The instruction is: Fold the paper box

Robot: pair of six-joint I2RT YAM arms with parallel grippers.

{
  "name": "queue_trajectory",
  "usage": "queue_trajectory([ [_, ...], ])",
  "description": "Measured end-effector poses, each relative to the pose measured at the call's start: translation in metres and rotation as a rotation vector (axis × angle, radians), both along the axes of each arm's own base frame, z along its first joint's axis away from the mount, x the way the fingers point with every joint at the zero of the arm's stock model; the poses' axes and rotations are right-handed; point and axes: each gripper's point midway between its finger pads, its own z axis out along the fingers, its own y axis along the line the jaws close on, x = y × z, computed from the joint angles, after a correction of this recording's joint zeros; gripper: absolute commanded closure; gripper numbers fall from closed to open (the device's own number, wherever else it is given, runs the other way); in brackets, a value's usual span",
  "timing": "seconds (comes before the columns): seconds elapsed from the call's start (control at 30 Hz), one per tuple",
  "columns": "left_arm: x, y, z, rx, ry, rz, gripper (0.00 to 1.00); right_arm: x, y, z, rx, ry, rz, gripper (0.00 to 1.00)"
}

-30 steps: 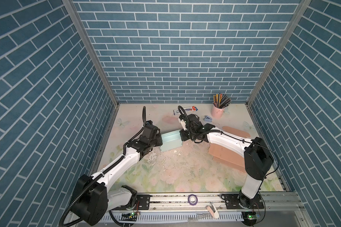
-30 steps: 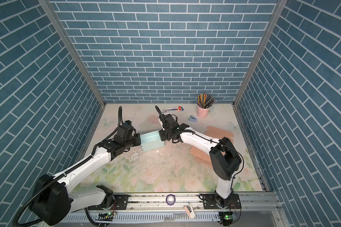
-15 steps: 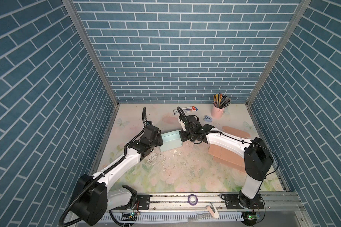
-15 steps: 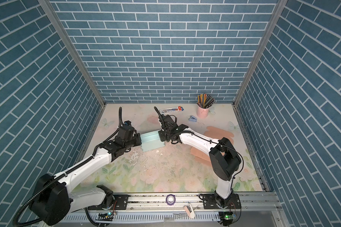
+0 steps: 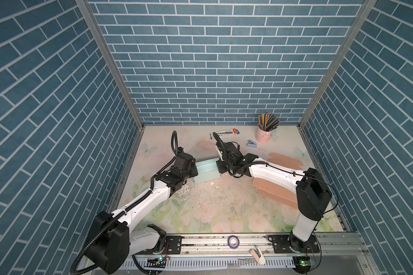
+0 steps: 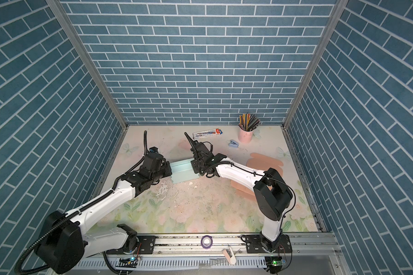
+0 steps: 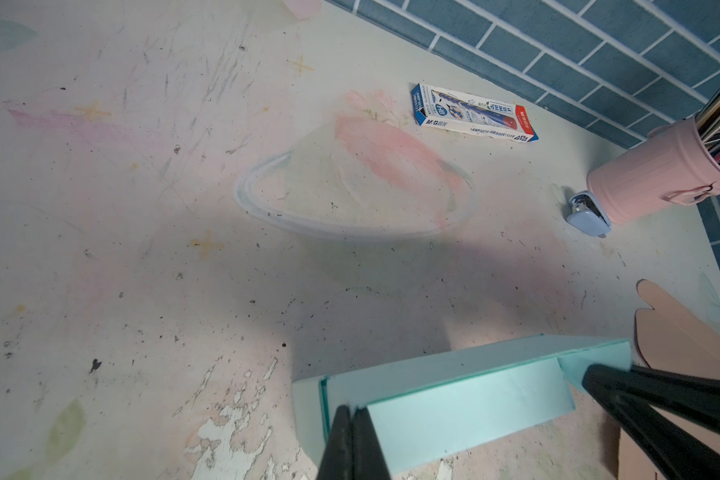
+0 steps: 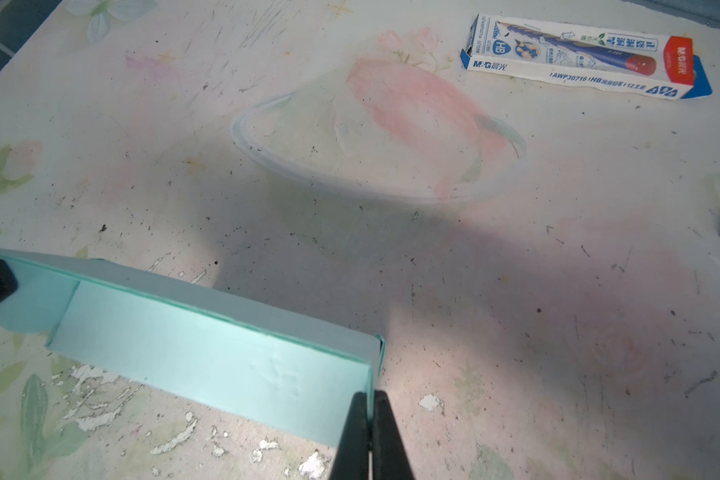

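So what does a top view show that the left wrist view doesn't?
Only a top view: the left arm and right arm whole, and a tape roll. Only the left wrist view: the left gripper pinching the edge of the box, close up. Both: the box, pencil box, pink cup and stapler.
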Motion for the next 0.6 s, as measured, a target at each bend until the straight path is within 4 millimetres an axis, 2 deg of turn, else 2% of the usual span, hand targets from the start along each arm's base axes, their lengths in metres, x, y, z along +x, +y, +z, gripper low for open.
queue_trajectory([
  [0.6, -0.004, 0.0019, -0.004, -0.008, -0.039, 0.006, 1.0, -0.0037, 0.001, 0.0021, 0.01, -0.004, 0.009, 0.97],
])
